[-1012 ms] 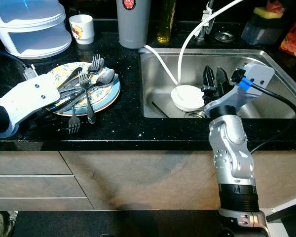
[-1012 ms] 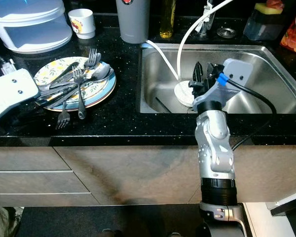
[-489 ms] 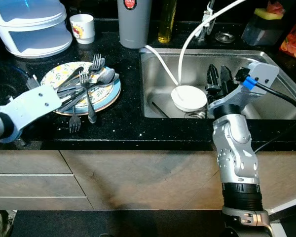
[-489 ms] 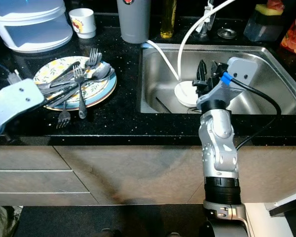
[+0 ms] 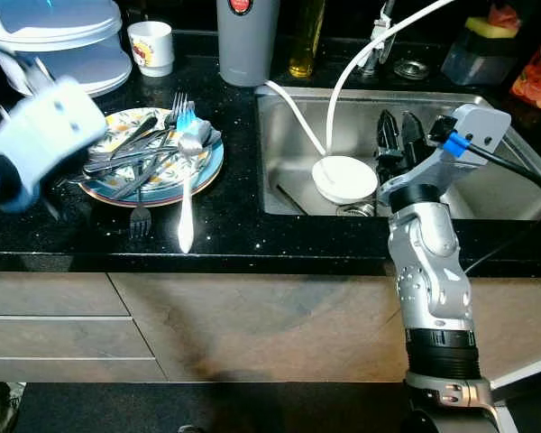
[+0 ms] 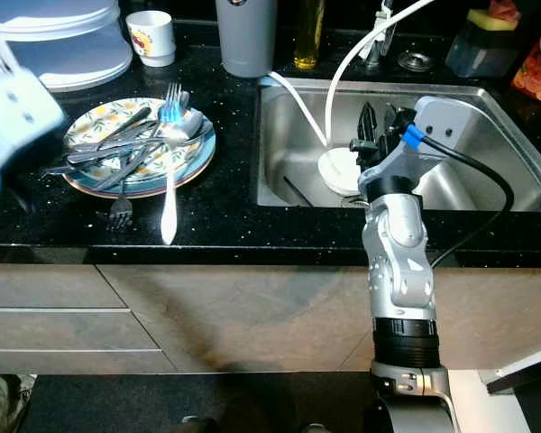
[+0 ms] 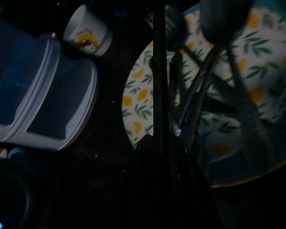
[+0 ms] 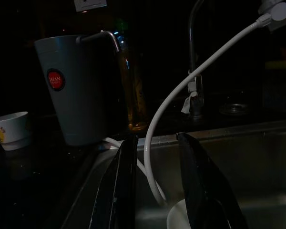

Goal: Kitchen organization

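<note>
Left eye view, set against half a second ago: left arm (image 5: 41,135) swung up and back from the near edge of the worktop (image 5: 243,225) to the far left of the plate (image 5: 99,192), smeared with motion. Dragged with it, one fork (image 5: 186,194), now skewed off the pile, tines on the plate rim and long handle out on the black stone, gleaming pale. Another piece is being lifted in the left claw, so sorting the cutlery (image 5: 135,158) looks barely begun; another fork (image 5: 140,216) hangs off the near rim. Through the left wrist view, left claw (image 7: 160,57) dark against the lemon-print plate; pinched on a piece of cutlery. Over the sink (image 5: 487,99), right claw (image 5: 398,135) spread and empty, hovering just beside a white round dish (image 5: 344,178), hardly shifted. As for materials: thin, slick, tangled steel cutlery, likely to slide and rattle; glazed ceramic plate with a blue rim, hard and shallow; speckled polished stone; brushed steel basin; limp white hose (image 5: 343,81) curling down to the dish; smooth grey tumbler (image 5: 248,41) and small printed cup (image 5: 151,45) at the back.
</note>
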Robot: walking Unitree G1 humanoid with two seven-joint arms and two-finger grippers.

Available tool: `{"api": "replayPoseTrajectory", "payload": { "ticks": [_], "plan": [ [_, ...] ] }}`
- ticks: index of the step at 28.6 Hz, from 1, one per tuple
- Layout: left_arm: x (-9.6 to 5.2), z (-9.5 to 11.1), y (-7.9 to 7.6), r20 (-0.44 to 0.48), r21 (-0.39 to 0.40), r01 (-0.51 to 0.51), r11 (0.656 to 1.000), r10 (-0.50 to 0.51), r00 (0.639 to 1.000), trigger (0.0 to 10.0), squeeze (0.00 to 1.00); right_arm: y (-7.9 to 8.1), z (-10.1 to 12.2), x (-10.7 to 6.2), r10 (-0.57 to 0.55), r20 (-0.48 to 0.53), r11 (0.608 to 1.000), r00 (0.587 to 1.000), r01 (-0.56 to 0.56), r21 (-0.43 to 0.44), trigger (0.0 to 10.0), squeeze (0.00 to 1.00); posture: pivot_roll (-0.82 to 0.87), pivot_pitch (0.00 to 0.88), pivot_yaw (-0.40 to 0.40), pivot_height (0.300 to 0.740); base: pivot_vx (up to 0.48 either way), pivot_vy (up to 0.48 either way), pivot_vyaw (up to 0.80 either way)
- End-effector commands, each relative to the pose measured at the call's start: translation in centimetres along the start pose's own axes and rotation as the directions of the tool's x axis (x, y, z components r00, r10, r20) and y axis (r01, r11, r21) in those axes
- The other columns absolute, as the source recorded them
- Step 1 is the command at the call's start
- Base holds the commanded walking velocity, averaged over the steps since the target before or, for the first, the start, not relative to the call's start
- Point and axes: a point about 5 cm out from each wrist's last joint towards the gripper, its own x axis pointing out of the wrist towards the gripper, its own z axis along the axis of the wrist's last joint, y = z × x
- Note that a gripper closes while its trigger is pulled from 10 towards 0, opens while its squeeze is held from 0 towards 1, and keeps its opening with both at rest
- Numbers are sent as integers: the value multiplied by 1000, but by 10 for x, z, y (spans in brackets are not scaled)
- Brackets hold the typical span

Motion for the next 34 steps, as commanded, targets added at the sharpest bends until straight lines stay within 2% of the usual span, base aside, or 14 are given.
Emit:
{"api": "replayPoseTrajectory", "payload": {
  "ticks": [1, 8, 11, 14, 16, 19, 20, 24, 25, 27, 28, 31, 32, 34],
  "plan": [
    [5, -6, 2, -31, 1, -41, 999, 41, 999, 10000, 0, -1, -1, 0, 0, -2, 1000, 1000, 0, 9, 10000, 0, 187, 93, -28, 740, 0, 0, 0],
    [33, -5, -2, -11, -81, -148, 986, 148, 989, 10000, 0, -7, 1, 1, -7, 2, 1000, 1000, 7, -11, 10000, 0, 177, 82, -31, 740, 0, 0, 0],
    [65, 18, -19, 114, -171, -124, 977, 145, 983, 10000, 0, -7, 2, 2, -12, 10, 1000, 1000, 12, -14, 10000, 0, 141, 65, -24, 740, 0, 0, 0],
    [86, 49, -48, 254, -231, 14, 973, 46, 966, 10000, 0, -6, 4, 1, -13, 16, 1000, 1000, 13, -19, 10000, 0, 119, 59, -16, 740, 0, 0, 0],
    [99, 65, -68, 313, -222, 93, 971, -20, 950, 10000, 0, -8, 6, 1, -21, 21, 999, 1000, 22, -24, 10000, 0, 108, 58, -10, 740, 0, 0, 0],
    [111, 81, -85, 353, -209, 141, 968, -60, 934, 10000, 0, -10, 7, 0, -31, 26, 999, 999, 32, -30, 10000, 0, 94, 54, -4, 740, 0, 0, 0],
    [130, 100, -102, 370, -220, 183, 958, -92, 924, 10000, 0, -13, 9, -1, -40, 32, 998, 999, 41, -40, 10000, 0, 80, 53, 5, 740, 0, 0, 0],
    [144, 116, -118, 374, -216, 223, 951, -131, 918, 10000, 0, -15, 11, -3, -48, 37, 998, 998, 50, -47, 10000, 0, 64, 49, 14, 740, 0, 0, 0],
    [153, 127, -130, 373, -212, 259, 942, -167, 913, 10000, 157, -17, 12, -4, -55, 41, 997, 998, 57, -52, 10000, 0, 64, 49, 14, 740, 0, 0, 0],
    [156, 131, -135, 374, -208, 272, 940, -181, 910, 10000, 157, -17, 13, -4, -57, 43, 997, 997, 59, -54, 10000, 0, 64, 49, 14, 740, 0, 0, 0],
    [159, 138, -140, 388, -207, 293, 933, -196, 901, 10000, 1000, -18, 13, -5, -60, 45, 996, 997, 63, -56, 10000, 0, 54, 46, 20, 740, 0, 0, 0],
    [160, 156, -143, 463, -258, 331, 908, -184, 867, 10000, 1000, -18, 13, -5, -64, 45, 996, 997, 67, -59, 10000, 0, 43, 45, 24, 740, 0, 0, 0],
    [157, 167, -135, 530, -329, 353, 876, -138, 836, 10000, 0, -18, 13, -5, -64, 45, 996, 997, 67, -59, 10000, 0, 43, 45, 24, 740, 0, 0, 0],
    [154, 172, -129, 566, -367, 367, 854, -108, 817, 10000, 0, -18, 13, -5, -64, 44, 996, 997, 67, -59, 10000, 0, 43, 45, 24, 740, 0, 0, 0]
  ]
}}
